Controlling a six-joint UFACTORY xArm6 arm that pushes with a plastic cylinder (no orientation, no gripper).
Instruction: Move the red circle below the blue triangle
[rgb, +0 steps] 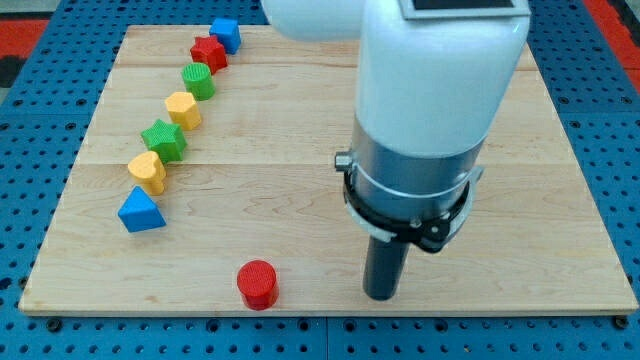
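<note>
My end effector, a straight dark rod with no jaws to spread or press, holds nothing; my tip (383, 297) rests on the light wooden desk (300, 190), right of the red circular block (258, 284) and apart from it. The blue triangular block (140, 211) lies toward the view's upper left of the circle.

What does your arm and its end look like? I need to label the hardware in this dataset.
A bulky white housing sits on a silver-grey metal collar. A black ring clamp wraps the collar's lower edge, with a small bolt on its left side. Below it hangs a straight dark cylindrical rod ending at my tip. No cables or markings show.
</note>
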